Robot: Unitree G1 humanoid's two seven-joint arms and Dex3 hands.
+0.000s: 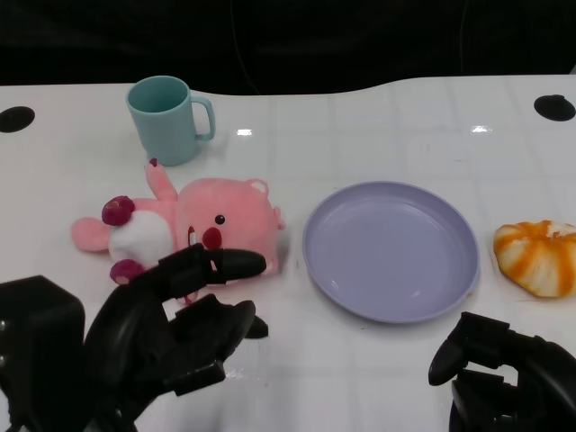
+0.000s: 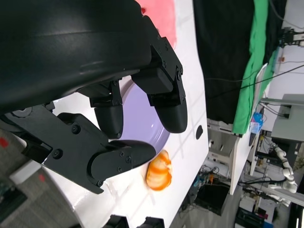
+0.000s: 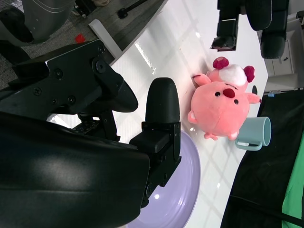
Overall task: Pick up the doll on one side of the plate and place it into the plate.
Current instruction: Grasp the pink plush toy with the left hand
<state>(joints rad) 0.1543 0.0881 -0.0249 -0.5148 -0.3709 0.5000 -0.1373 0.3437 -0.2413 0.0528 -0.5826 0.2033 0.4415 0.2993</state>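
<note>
A pink plush doll (image 1: 216, 220) with a white belly lies on its back on the white table, just left of the lavender plate (image 1: 396, 256). My left hand (image 1: 171, 333) hovers in front of the doll, fingers spread and holding nothing; its fingertips (image 1: 238, 263) reach the doll's near edge. My right hand (image 1: 504, 369) stays low at the table's front right, near the plate's near edge, and holds nothing. The right wrist view shows the doll (image 3: 221, 107) beyond the plate (image 3: 185, 190). In the left wrist view the plate (image 2: 137, 118) shows between the fingers.
A teal mug (image 1: 166, 121) stands behind the doll at the back left. An orange-and-white striped soft toy (image 1: 537, 256) lies right of the plate. Two dark round holes (image 1: 16, 118) sit at the table's far corners. The table's far edge meets a black backdrop.
</note>
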